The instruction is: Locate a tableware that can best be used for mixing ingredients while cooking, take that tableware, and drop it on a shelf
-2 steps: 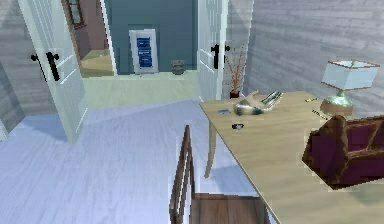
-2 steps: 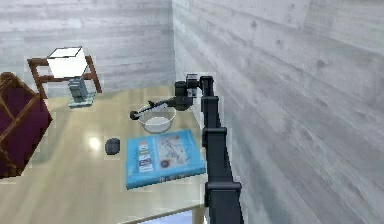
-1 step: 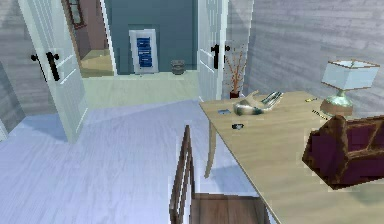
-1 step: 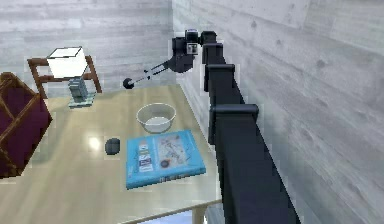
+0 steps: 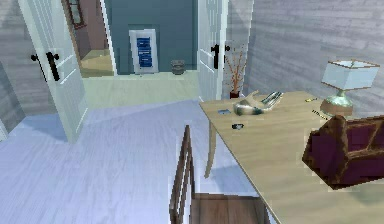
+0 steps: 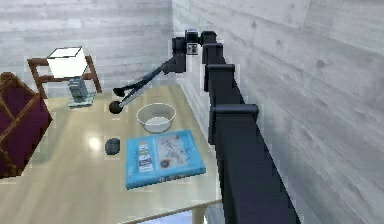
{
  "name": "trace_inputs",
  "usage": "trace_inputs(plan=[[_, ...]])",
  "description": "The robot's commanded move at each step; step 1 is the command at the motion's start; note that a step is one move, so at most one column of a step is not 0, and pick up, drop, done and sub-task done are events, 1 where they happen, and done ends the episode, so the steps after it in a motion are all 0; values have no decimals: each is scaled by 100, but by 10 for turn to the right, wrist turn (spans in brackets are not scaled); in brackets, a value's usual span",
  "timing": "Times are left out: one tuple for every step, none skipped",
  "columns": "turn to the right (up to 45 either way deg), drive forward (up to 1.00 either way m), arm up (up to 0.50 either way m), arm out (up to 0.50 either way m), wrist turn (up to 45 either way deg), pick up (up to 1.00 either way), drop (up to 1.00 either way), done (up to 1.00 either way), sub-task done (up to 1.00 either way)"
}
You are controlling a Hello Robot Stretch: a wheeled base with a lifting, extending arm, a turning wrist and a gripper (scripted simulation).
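The grasp step is judged in hand: the gripper (image 6: pixel 120 98) is seen just left of the bowl (image 6: pixel 157 118) on the table (image 6: pixel 65 175), its hold cannot be told, and alignment onto the bowl is needed next.

Counter (image 6: pixel 80 170), arm side view: lamp (image 6: pixel 68 72) at the far left corner, with a chair frame (image 6: pixel 93 72) just behind it by the wall. Bowl (image 6: pixel 157 118) lies toward the right side, book (image 6: pixel 165 155) just before it at the near edge, and a small object (image 6: pixel 112 146) just left of the book. Maroon box stands at the counter's left end. Arm (image 6: pixel 240 130) runs up along the right edge; pincer (image 6: pixel 122 99) reaches left, its tip between lamp and bowl. Forward view: counter at right, side chair (image 5: pixel 185 175) at its near left. Vase of twigs (image 5: pixel 236 80) beyond its far end. Double doors (image 5: pixel 55 60) ahead; framed picture (image 5: pixel 143 50) behind them, bin (image 5: pixel 178 67) to its right.
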Motion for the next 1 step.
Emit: trace_inputs(plan=[[0,0,0,0,-270,0,0,0,0]])
